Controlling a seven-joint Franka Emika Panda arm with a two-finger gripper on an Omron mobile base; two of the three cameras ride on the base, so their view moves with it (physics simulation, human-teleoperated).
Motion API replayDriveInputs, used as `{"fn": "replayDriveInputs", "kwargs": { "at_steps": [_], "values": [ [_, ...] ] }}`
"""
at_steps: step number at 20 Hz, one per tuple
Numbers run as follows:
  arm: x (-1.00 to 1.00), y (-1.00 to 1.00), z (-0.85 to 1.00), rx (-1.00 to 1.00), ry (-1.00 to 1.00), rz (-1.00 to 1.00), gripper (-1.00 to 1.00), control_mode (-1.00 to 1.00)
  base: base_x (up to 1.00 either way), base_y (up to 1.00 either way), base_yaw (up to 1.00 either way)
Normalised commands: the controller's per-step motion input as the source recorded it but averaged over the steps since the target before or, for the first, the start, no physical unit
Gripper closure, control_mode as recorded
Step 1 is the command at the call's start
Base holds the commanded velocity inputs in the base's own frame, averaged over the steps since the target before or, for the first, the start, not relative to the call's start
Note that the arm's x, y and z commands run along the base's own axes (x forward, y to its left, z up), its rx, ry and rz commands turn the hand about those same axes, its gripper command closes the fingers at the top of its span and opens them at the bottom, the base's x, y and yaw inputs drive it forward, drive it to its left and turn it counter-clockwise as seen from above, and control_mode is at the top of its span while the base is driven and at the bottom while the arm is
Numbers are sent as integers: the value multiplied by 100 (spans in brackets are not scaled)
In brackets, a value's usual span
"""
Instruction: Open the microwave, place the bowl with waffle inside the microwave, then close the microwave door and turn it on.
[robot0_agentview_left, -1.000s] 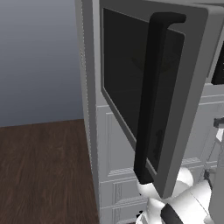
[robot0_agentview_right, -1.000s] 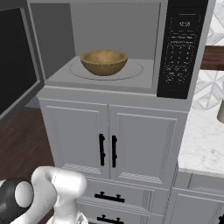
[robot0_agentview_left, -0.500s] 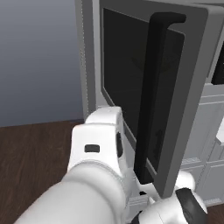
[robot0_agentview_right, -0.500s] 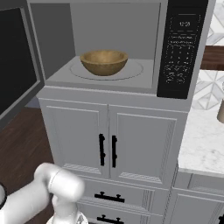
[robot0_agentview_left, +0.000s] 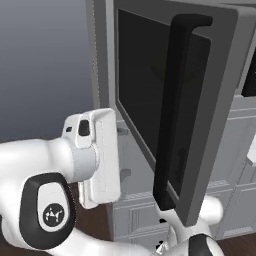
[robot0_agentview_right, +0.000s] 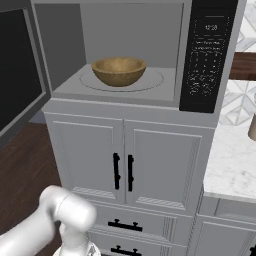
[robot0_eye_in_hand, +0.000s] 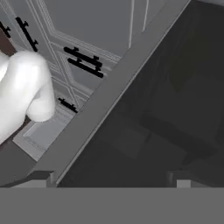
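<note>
Already: bowl (robot0_agentview_right: 119, 70) inside microwave (robot0_agentview_right: 200, 60)

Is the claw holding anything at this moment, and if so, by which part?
Nothing is held. In the hand view the claw is open, its fingertips apart against the dark glass of the open microwave door, with nothing between them.

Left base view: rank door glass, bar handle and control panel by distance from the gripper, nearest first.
From the gripper, open at the left of the swung-out microwave door:
1. Door glass: right beside the fingertips, just to their right.
2. Bar handle: further right, along the door's free edge.
3. Control panel: far right edge, past the door.
</note>
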Motion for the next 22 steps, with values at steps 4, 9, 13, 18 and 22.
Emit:
{"fn": "replayDriveInputs", "kwargs": {
  "at_steps": [4,9,13,18,22],
  "values": [
    [64,-100,0,0,1,-23,-100,-100,0,0,0],
    [57,-100,0,0,0,-18,-100,-100,0,0,0],
    [42,-100,0,0,0,-14,-100,-100,0,0,0],
    [91,-98,5,0,0,-9,-100,-100,0,0,0],
    [100,-76,11,0,0,0,-100,-100,0,0,0]
  ]
}}
